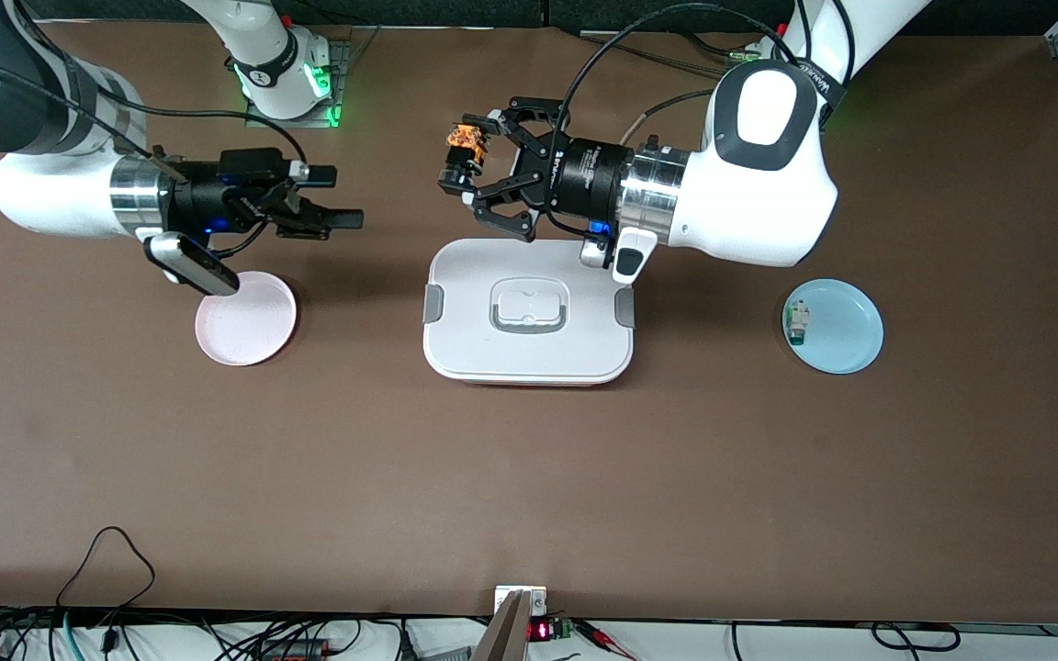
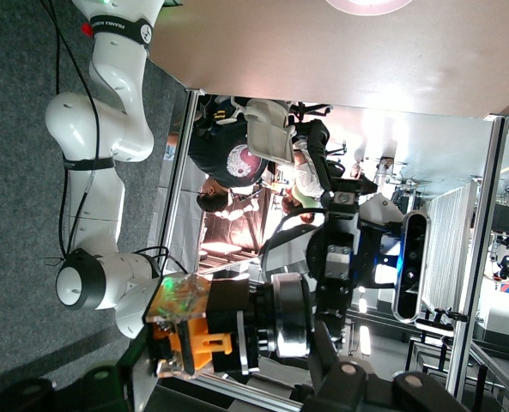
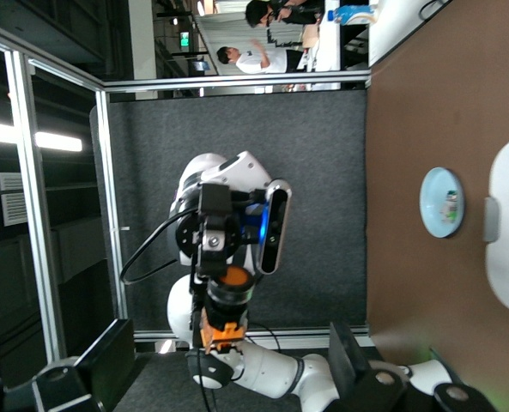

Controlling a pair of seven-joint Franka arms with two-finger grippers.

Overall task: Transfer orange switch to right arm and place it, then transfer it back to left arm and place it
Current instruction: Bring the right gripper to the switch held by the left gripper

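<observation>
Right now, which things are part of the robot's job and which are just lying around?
Part of the job:
- orange switch, held up by the left tool
- right tool, open, moving above the table by the pink plate
- box, to be avoided

Just lying around:
- pink plate
- blue plate with a small white-and-teal part on it

The tabletop [image 1: 529, 477] is plain dark brown. The box [image 1: 529, 312] is white with grey side clips, a grey-rimmed lid handle and a thin red bottom edge. The orange switch [image 1: 467, 151] is orange and black. One small plate [image 1: 246, 319] is pale pink, the other plate [image 1: 835, 326] light blue, carrying a white-and-teal part [image 1: 797, 323]. Both arms are white with silver wrist rings; the left gripper [image 1: 483, 174] and right gripper [image 1: 332, 197] are black.
</observation>
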